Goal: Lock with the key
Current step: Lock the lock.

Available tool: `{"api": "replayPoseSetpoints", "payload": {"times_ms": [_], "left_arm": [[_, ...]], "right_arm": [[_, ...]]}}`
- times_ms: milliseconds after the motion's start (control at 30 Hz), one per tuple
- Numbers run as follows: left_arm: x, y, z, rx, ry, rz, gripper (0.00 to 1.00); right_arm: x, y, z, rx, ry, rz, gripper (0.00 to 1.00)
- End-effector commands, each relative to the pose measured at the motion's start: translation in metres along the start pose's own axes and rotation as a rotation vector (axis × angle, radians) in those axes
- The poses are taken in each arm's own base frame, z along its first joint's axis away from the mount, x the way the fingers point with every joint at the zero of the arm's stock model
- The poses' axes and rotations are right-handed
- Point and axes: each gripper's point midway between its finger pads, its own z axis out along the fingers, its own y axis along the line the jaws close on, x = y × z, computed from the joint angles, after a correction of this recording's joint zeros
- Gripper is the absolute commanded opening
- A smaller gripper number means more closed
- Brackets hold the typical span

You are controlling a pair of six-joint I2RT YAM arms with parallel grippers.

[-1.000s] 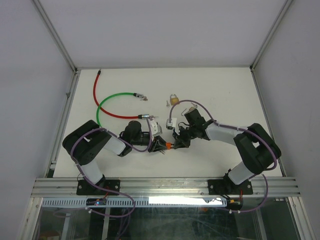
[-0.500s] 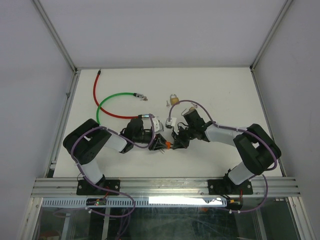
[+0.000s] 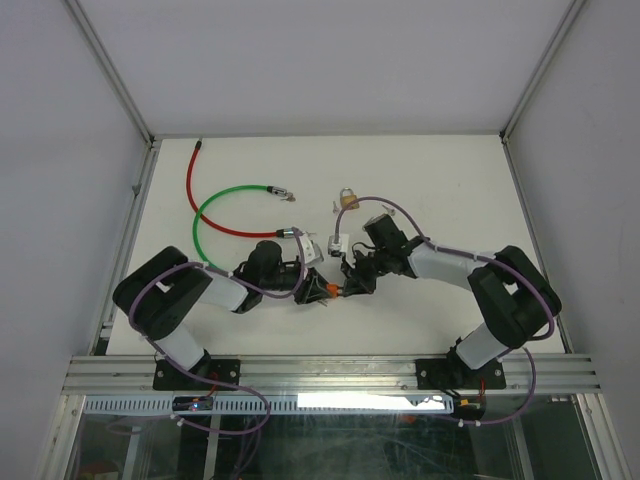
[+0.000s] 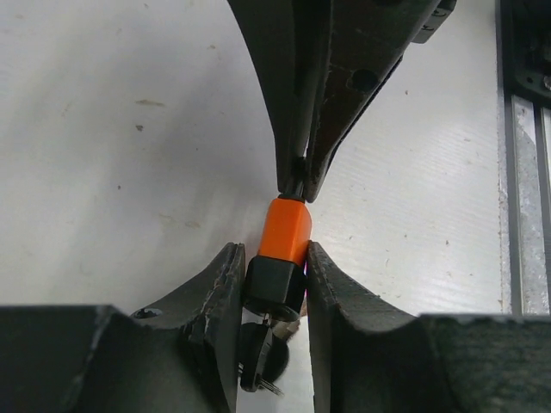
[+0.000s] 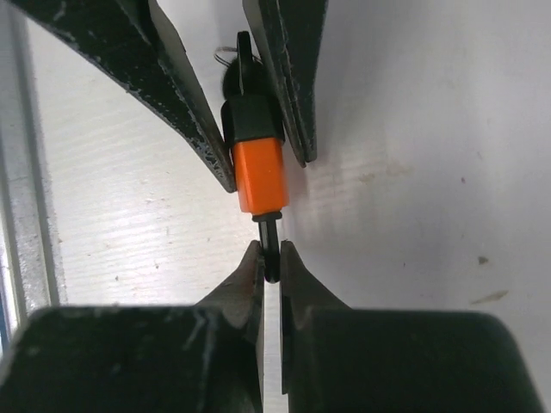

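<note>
The orange-and-black padlock (image 4: pixel 286 228) spans arm to arm, its thin stem pinched by the right end effector (image 5: pixel 271 255) and its black end clamped by the left end effector (image 4: pixel 274 260).

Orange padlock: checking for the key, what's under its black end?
A black key head with a wire ring shows there; its blade is covered, between the fingers of the left gripper.

The left arm (image 3: pixel 165 295) and right arm (image 3: pixel 515 300) share bulky black joint housings and white links. A thin purple cable (image 3: pixel 372 199) loops along each. The base plates (image 3: pixel 195 371) are black. The left pincer (image 4: pixel 274 258) has matte black fingers (image 4: pixel 207 310) with pale-scuffed edges, and the right pincer (image 5: pixel 271 254) looks alike.
</note>
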Motion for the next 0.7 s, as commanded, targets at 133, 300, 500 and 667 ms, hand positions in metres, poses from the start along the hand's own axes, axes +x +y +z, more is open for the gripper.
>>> {"api": "replayPoseSetpoints", "payload": {"times_ms": [133,300,500,667], "left_arm": [[-0.080,0.002,-0.031,-0.194,-0.274,0.038,0.51],[-0.089,0.002,-0.043,-0.239,-0.318,0.009,0.62],[-0.111,-0.012,-0.051,-0.197,-0.403,0.001,0.71],[-0.127,-0.021,-0.070,-0.213,-0.490,0.020,0.88]], "right_arm": [[-0.101,0.024,-0.046,-0.190,-0.257,-0.320,0.00],[-0.105,0.023,-0.070,-0.181,-0.255,-0.311,0.00],[-0.102,0.024,-0.082,-0.161,-0.227,-0.313,0.00],[-0.098,0.022,-0.085,-0.169,-0.187,-0.310,0.00]]}}
